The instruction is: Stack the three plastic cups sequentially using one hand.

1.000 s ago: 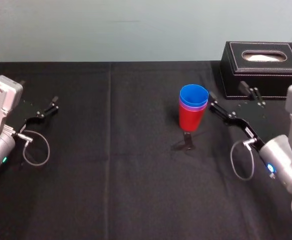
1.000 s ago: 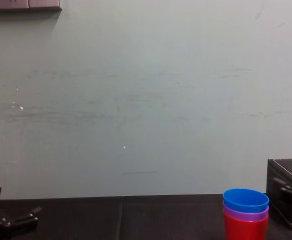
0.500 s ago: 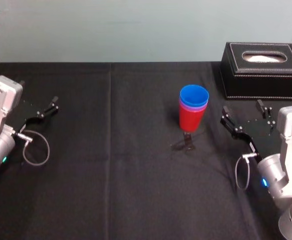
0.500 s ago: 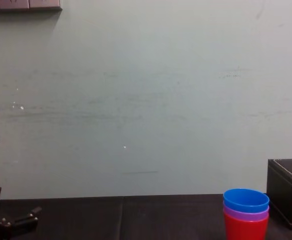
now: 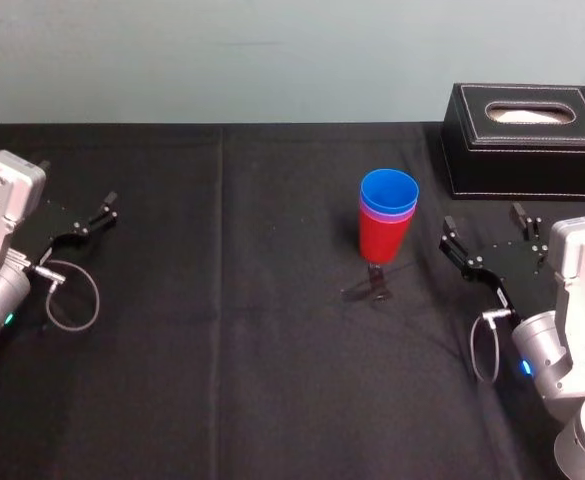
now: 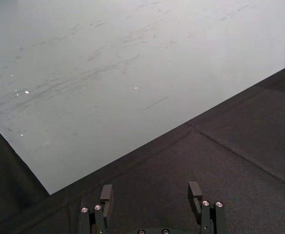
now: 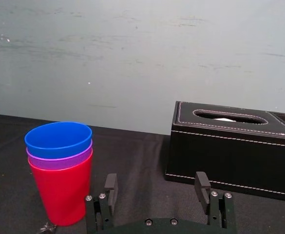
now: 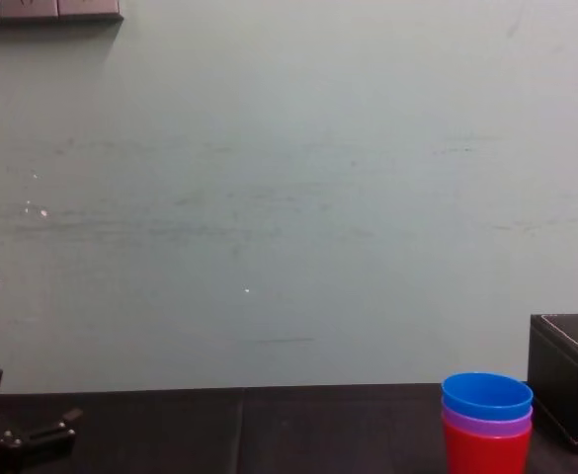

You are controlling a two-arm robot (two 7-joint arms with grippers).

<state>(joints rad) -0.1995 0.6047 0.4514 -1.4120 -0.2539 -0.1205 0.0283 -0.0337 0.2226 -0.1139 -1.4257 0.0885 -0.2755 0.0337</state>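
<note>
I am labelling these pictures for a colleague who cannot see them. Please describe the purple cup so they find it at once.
On the black table, left of the black stitched box, three cups stand nested in one stack. The purple cup is the middle one, inside the red cup and holding the blue cup, so only a thin purple band shows.

Bare cloth [image 5: 222, 330] is left around the stacked cups [image 5: 387, 215]; the far right corner is blocked by the black box [image 5: 527, 140].
</note>
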